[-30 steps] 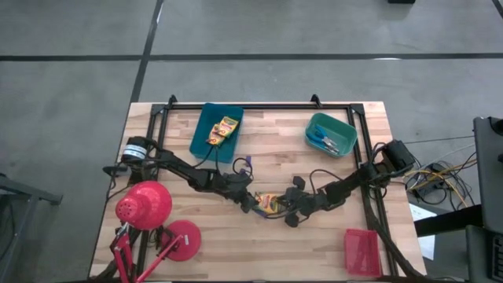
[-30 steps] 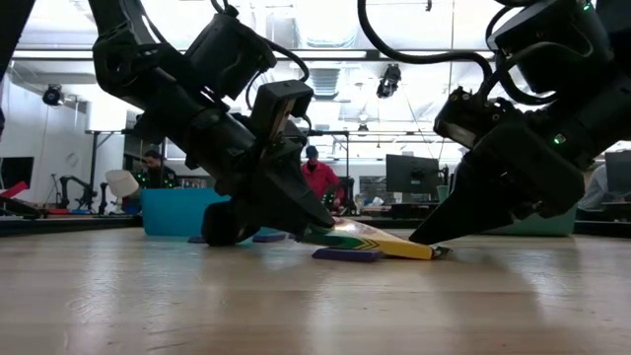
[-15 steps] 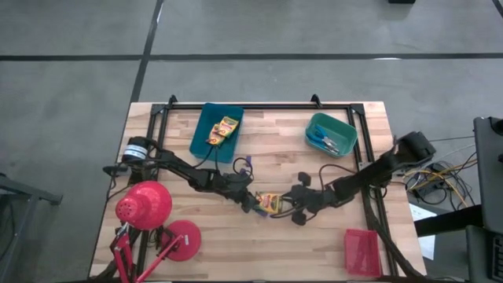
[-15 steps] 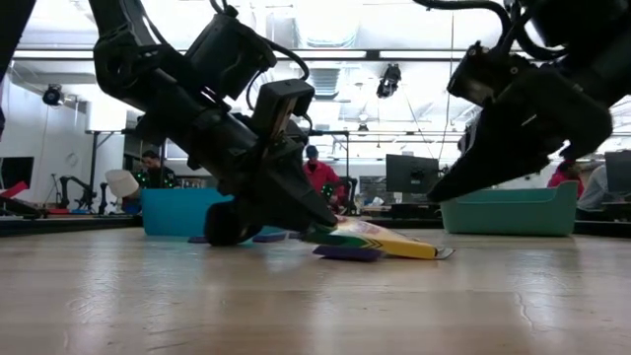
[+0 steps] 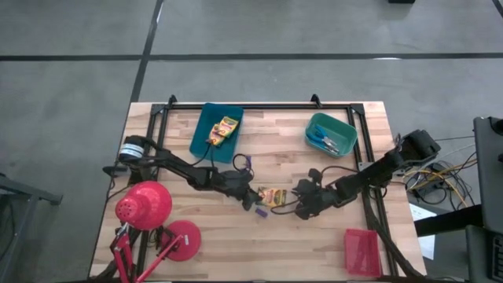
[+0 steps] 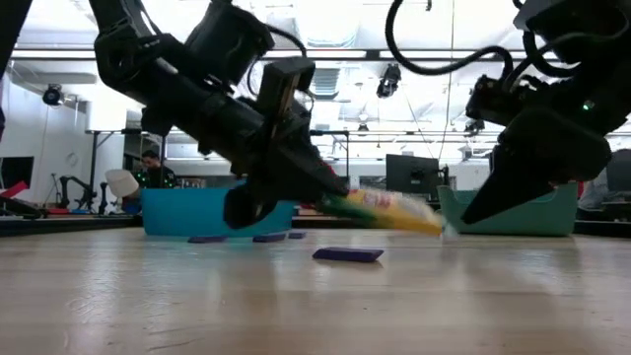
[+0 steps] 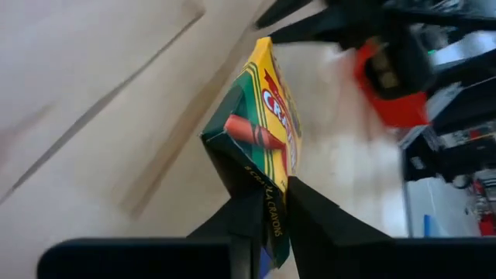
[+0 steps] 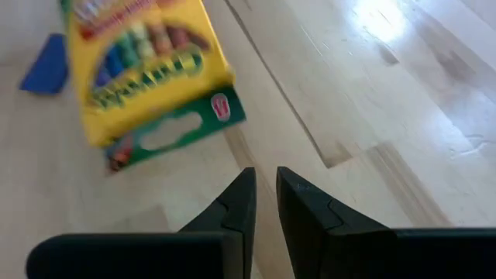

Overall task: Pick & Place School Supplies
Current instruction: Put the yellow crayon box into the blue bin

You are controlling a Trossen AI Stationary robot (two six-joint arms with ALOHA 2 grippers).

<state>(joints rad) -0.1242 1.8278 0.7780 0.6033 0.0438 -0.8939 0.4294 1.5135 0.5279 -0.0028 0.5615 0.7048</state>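
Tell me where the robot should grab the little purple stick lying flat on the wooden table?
Pinch the small flat purple stick across its narrow sides, near its middle, with the fingers coming straight down from above. It lies flat and thin on the wooden table, so a sideways approach would probably just push it along.

We see a crayon box [image 5: 273, 196] at the desk's [image 5: 275, 169] middle, above a stick [image 6: 347, 254] | left gripper [image 5: 257, 200] on its left, right gripper [image 5: 299, 206] on its right | lamp [image 5: 145, 206] at the front-left corner
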